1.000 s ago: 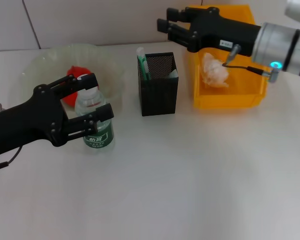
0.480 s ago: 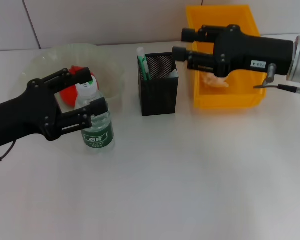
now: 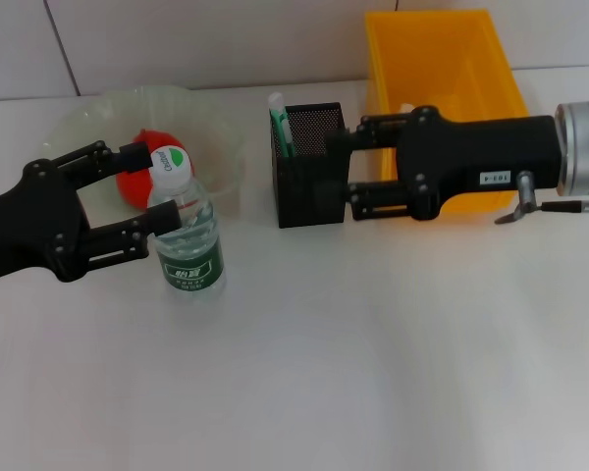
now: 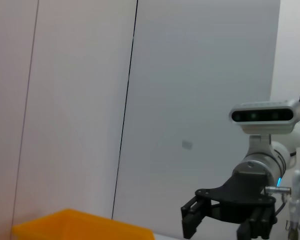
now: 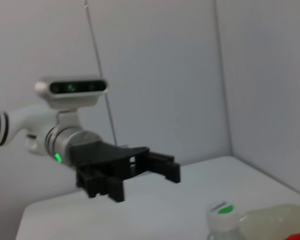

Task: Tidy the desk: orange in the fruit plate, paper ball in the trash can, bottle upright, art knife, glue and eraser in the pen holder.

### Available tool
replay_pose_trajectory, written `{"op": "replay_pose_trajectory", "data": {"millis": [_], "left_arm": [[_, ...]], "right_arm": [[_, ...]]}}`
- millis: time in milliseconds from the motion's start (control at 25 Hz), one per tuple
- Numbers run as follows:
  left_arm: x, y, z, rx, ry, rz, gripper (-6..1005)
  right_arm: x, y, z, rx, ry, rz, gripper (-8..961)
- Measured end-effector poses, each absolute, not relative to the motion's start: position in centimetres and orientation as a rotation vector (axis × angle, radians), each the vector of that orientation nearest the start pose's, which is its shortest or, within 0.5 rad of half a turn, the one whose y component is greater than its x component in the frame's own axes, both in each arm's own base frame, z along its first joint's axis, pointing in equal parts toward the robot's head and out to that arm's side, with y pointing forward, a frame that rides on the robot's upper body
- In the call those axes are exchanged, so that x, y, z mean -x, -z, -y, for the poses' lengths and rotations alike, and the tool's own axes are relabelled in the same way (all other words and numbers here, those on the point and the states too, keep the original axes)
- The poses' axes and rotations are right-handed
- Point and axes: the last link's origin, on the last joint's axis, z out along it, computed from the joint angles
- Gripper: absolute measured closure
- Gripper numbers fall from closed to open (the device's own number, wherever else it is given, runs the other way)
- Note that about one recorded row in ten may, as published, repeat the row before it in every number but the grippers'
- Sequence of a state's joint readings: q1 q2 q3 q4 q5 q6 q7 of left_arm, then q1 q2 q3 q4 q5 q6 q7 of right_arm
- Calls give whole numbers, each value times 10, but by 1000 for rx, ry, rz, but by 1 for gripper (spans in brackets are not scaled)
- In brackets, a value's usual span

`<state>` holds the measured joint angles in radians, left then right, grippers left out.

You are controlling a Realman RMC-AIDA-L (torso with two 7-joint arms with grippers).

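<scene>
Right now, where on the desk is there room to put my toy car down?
The wide bare strip of table nearest the robot, in front of the bottle and pen holder, is free. Farther back it is crowded: the fruit plate, the yellow bin, and the left pincer and right pincer.

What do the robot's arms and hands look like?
Both hands are black and boxy, with two flat fingers each. The left hand sits on a white arm. The right hand has a small white label and joins a shiny silver wrist, with a thin cable under it.
</scene>
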<state>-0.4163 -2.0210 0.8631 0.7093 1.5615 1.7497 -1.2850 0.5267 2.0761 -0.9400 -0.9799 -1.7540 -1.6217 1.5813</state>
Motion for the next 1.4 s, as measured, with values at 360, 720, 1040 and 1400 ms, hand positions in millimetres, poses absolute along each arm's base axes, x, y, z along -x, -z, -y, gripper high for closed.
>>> {"op": "replay_pose_trajectory", "data": {"millis": [360, 720, 1040, 1400], "left_arm": [[255, -55, -302, 2657, 1043, 356, 193], [258, -62, -297, 2646, 1050, 348, 193], [259, -65, -296, 2641, 1058, 346, 193], [257, -53, -294, 2668, 1037, 345, 193]], "right_arm": [[-175, -11, -331, 2961, -755, -283, 293], [-176, -5, -324, 2986, -720, -178, 295], [-174, -6, -325, 2962, -761, -138, 296], [-170, -7, -326, 2935, -833, -116, 296]]}}
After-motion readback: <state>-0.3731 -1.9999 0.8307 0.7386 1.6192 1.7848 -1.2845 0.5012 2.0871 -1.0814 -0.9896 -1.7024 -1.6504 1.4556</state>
